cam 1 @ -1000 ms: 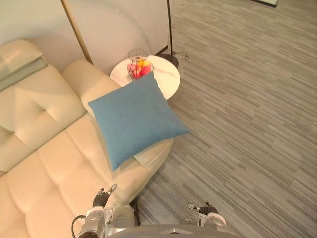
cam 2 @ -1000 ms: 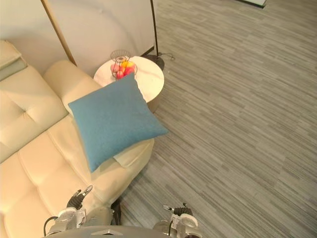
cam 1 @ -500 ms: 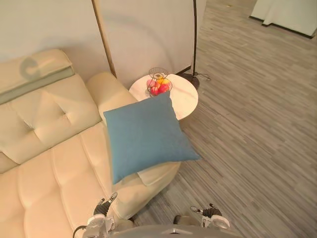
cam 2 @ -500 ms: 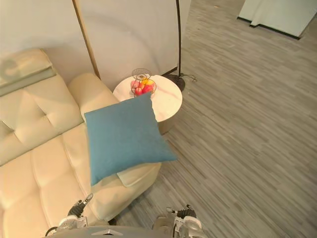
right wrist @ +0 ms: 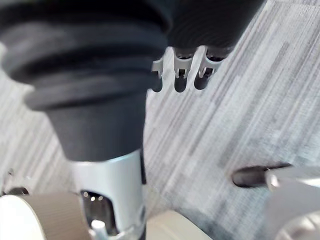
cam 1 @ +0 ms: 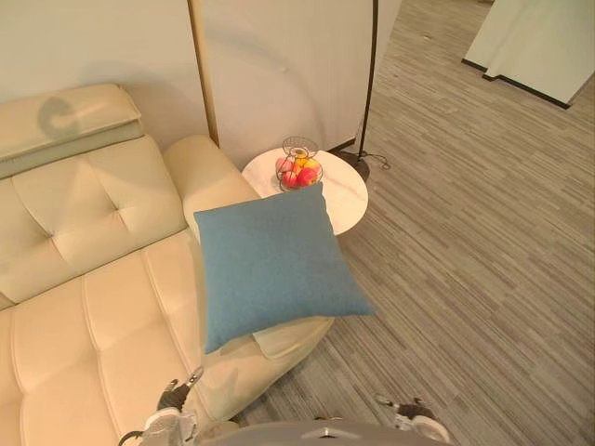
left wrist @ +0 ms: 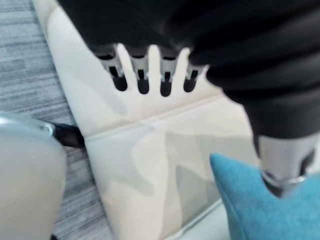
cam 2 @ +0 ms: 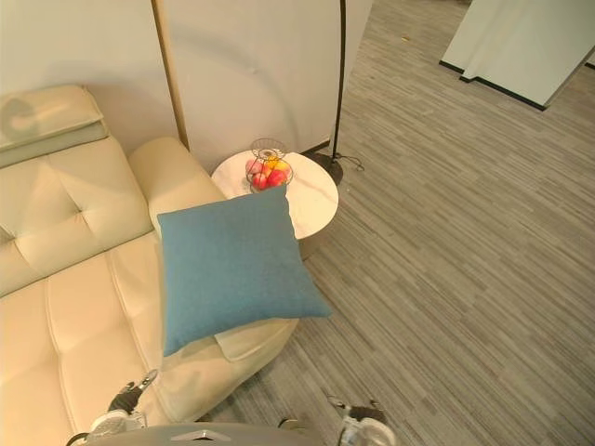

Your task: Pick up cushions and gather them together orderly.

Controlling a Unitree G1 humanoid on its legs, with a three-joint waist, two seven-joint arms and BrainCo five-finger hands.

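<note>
The blue cushion lies on the seat of the cream sofa, at the armrest end. One corner juts past the sofa's front edge. A cream pad shows under it at that edge. The left hand hangs low at the sofa's front edge, its fingers straight and loose, gripping nothing. The right hand hangs over the grey floor, well apart from the sofa, fingers relaxed and empty. Just beside the sofa's armrest stands a round white desk carrying a wire basket of fruit. A floor lamp's pole rises by the desk's far side from the sofa.
</note>
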